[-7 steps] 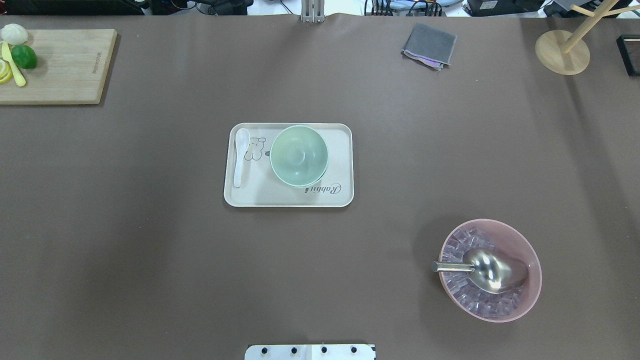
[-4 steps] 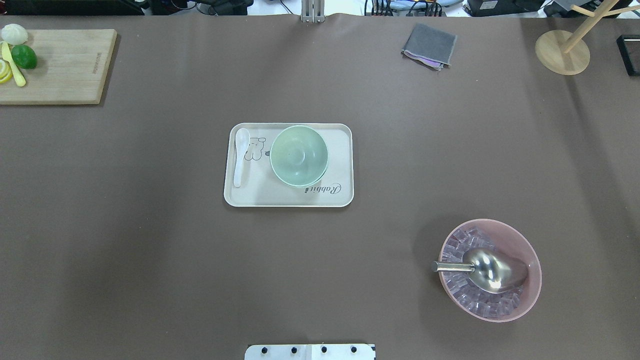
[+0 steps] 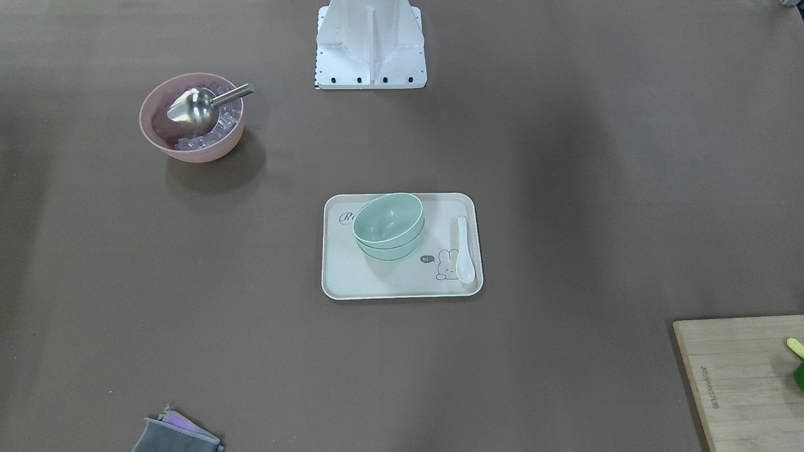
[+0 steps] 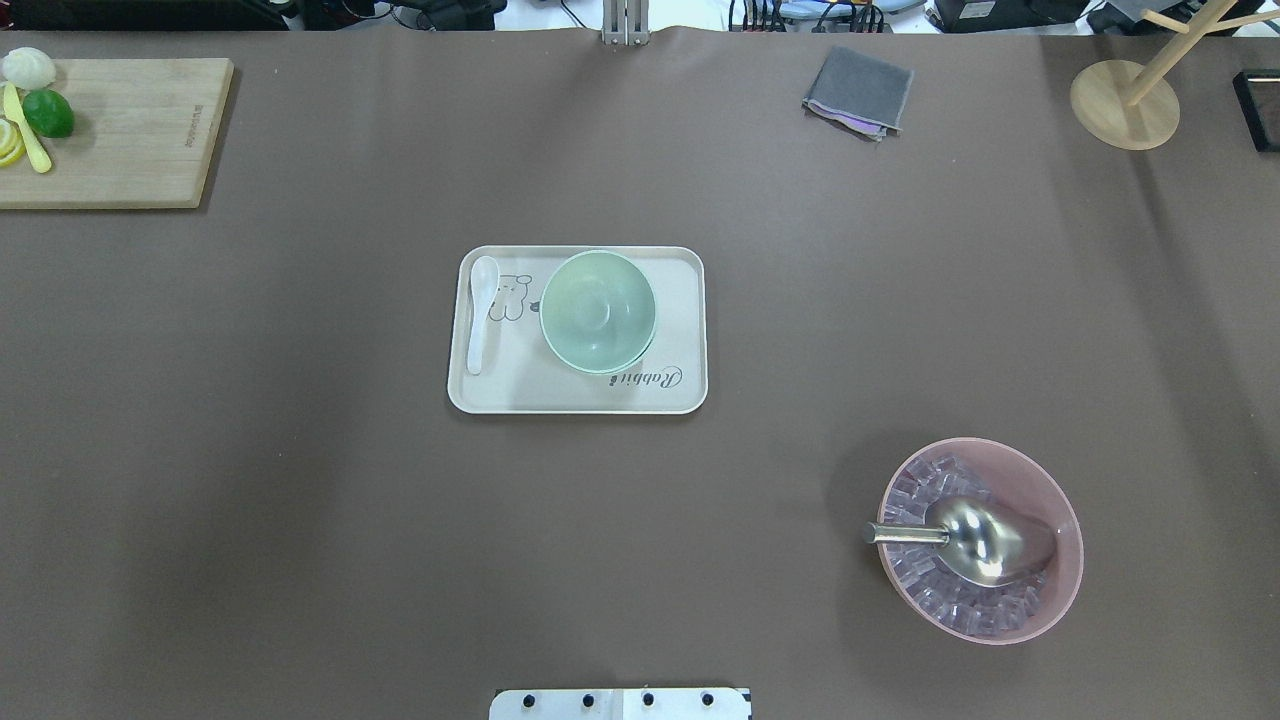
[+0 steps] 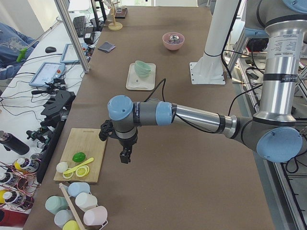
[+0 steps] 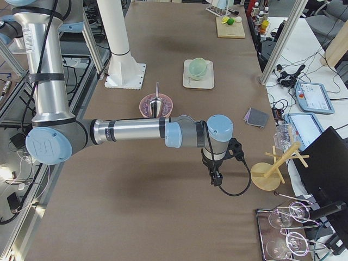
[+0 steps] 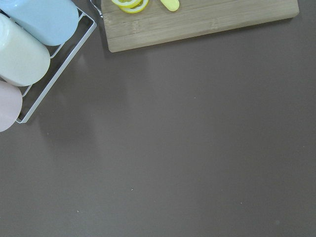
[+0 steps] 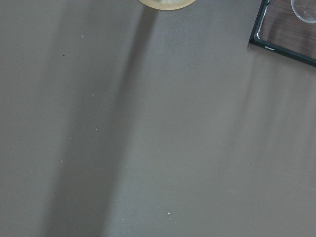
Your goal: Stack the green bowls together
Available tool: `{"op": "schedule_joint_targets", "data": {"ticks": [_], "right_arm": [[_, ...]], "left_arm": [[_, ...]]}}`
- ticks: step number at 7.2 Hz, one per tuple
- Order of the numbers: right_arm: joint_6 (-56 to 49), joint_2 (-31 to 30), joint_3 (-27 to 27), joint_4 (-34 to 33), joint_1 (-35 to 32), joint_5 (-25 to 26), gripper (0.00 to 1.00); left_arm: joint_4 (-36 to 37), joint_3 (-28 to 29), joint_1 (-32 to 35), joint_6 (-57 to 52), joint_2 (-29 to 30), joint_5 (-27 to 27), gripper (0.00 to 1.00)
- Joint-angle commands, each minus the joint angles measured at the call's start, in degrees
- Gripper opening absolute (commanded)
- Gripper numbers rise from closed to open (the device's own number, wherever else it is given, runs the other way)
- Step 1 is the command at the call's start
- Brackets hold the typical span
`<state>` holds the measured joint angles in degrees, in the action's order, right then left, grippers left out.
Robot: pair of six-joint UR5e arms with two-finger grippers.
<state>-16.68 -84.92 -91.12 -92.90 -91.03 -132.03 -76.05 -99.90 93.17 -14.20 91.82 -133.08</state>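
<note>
**A:** Starting at the left end of the surface, what do we have?

**B:** Our left tool [image 5: 124, 157] hangs over bare brown surface near the cutting board [image 4: 130, 140] in the far left corner. It shows only in the side view, so we cannot tell whether it is wide or narrow. Nothing seems to be in it.

**A:** And the green bowls [image 4: 598, 311]?

**B:** They are in the middle of the surface, nested one inside another on the cream tray [image 4: 680, 395], with the white spoon [image 4: 482, 312] lying beside them. From across the surface we make out two rims. We cannot say whether a third bowl is tucked inside. We find no loose green bowl anywhere.

**A:** Further right?

**B:** The pink bowl [image 3: 210, 149] of ice with its metal scoop [image 4: 985, 540] sits toward the near right corner, well apart from the tray. A grey cloth [image 4: 860, 90] lies by the far edge, and a wooden stand [image 4: 1120, 105] is in the far right corner. Our right tool [image 6: 216, 179] hovers near that stand. It is wide open.

**A:** So which step are we on?

**B:** We judge the stacking done, with both arms well clear of the tray. The next move calls for no grasp. At most we would check that the top bowl sits level in the one below.
</note>
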Motion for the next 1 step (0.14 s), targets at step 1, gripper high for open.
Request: {"op": "schedule_joint_targets", "data": {"ticks": [1], "right_arm": [[0.68,-0.07,-0.03,0.09,0.41,0.02,1.0]], "left_arm": [[0.02,-0.21,-0.01,-0.04,0.02,0.01,0.98]]}}
